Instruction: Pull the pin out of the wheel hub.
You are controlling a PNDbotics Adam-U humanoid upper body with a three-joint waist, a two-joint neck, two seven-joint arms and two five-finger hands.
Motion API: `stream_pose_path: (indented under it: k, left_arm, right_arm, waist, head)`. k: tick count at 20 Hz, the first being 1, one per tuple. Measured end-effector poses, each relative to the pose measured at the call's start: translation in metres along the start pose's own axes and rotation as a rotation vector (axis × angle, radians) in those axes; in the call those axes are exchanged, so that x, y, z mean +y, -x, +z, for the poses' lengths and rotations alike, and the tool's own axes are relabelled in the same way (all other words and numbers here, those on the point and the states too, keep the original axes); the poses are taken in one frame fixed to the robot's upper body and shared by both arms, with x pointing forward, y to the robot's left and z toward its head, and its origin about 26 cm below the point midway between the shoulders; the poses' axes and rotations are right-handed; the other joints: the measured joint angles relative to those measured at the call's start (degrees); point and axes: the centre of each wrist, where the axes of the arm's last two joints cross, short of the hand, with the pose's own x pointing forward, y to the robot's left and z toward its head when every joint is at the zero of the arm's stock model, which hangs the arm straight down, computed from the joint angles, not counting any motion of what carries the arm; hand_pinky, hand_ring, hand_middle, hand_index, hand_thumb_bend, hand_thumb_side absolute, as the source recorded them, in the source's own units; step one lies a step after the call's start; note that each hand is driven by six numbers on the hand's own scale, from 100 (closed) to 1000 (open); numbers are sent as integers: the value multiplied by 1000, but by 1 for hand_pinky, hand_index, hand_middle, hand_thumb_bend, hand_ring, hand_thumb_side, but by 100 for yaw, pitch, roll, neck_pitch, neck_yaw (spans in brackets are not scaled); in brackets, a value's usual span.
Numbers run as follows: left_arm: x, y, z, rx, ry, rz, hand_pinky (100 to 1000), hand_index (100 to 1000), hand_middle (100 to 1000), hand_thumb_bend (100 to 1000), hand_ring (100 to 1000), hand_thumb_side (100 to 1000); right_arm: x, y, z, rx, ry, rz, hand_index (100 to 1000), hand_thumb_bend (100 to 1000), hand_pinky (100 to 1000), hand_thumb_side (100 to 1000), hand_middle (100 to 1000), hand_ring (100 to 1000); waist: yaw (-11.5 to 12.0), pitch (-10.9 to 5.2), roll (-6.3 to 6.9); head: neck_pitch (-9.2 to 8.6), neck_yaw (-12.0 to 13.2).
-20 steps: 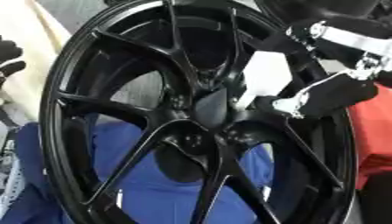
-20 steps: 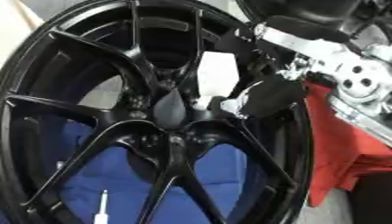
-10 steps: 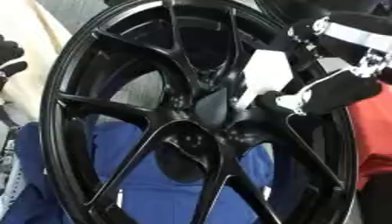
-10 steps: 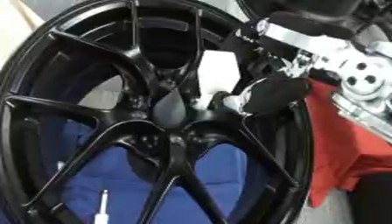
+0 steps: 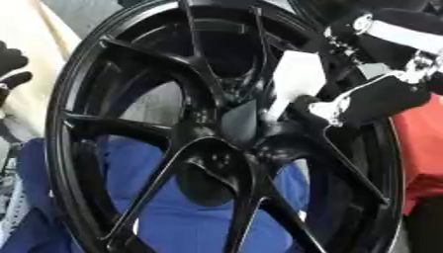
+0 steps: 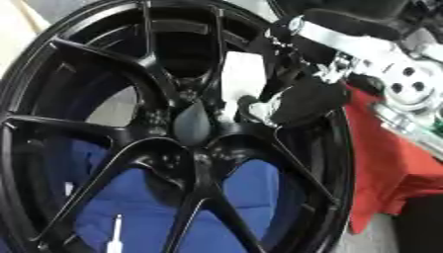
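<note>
The black multi-spoke wheel hub (image 5: 234, 123) stands tilted and fills both views. A white pin (image 5: 290, 81) sticks out just above and right of the hub's centre, tapering down toward it. My right hand (image 5: 380, 96) comes in from the upper right. Its thumb lies against the pin's lower right side and its fingers (image 6: 281, 64) curl round the far side. My left hand (image 5: 10, 64) shows only as black fingers at the left edge, apart from the wheel's rim.
A blue cloth (image 5: 190, 212) lies behind the spokes, with a thin white pin-like piece (image 6: 115, 238) on it. A red cloth (image 6: 389, 163) lies to the right of the rim. A pale surface (image 5: 34, 108) is at the left.
</note>
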Motion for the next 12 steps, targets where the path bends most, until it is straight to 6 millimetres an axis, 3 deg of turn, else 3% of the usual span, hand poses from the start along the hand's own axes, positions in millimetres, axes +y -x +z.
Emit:
stream_pose_path:
  k: [12]
  left_arm:
    - [0, 1, 1, 9, 4, 0, 826, 780, 692, 100, 803, 722]
  right_arm:
    - [-3, -3, 0, -49, 90, -47, 418, 148, 553, 100, 314, 687]
  waist:
    - [-20, -52, 0]
  head:
    - [1, 1]
